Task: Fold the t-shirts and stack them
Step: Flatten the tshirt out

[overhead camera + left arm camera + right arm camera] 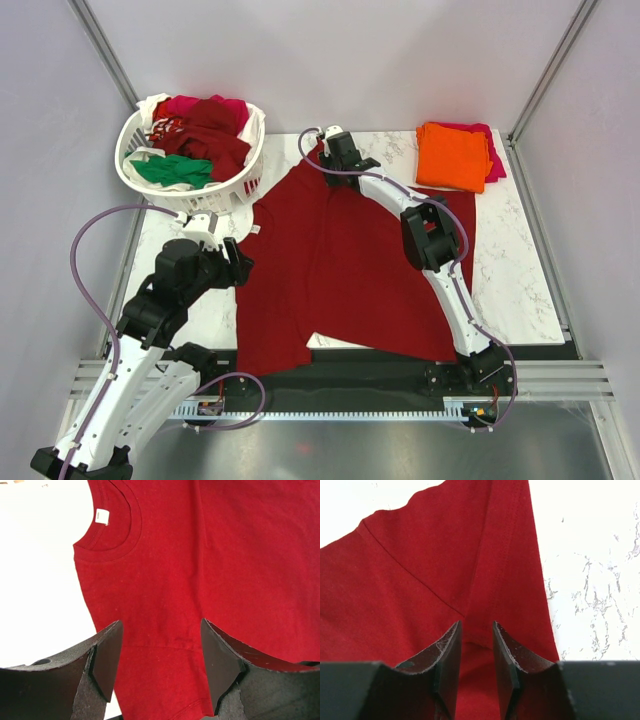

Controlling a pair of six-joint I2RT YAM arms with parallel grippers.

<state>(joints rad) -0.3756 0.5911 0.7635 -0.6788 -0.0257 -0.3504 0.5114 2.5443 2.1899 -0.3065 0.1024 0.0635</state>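
Ok, dark red t-shirt [340, 260] lies spread flat over the middle of the marble table [520, 260], hem toward the right, one far corner drawn up to a peak.

R arm: stretched long, forward and to its left across the shirt, elbow bent above the shirt's right half. Right gripper [325, 148] sits at that far peak. Wrist view: fingers [447, 670] nearly together w/ a ridge of the red cloth running up into the narrow gap betw. them, but it's not pinching the shirt [420, 580] yet.

L arm: folded back on itself, upper link rising from the base, forearm angled in toward the shirt's left edge. Left gripper [238, 268] hovers well above that edge; jaws spread wide, nothing betw. them. Wrist view has the collar [127, 535] and its white tag [102, 516] beyond the fingers [107, 660].

Far left: white basket [228, 188] w/ more shirts heaped in, incl. a green one [172, 170]. Far right: folded orange t-shirt [452, 155] on top of a magenta t-shirt [494, 160], well apart from both grippers.
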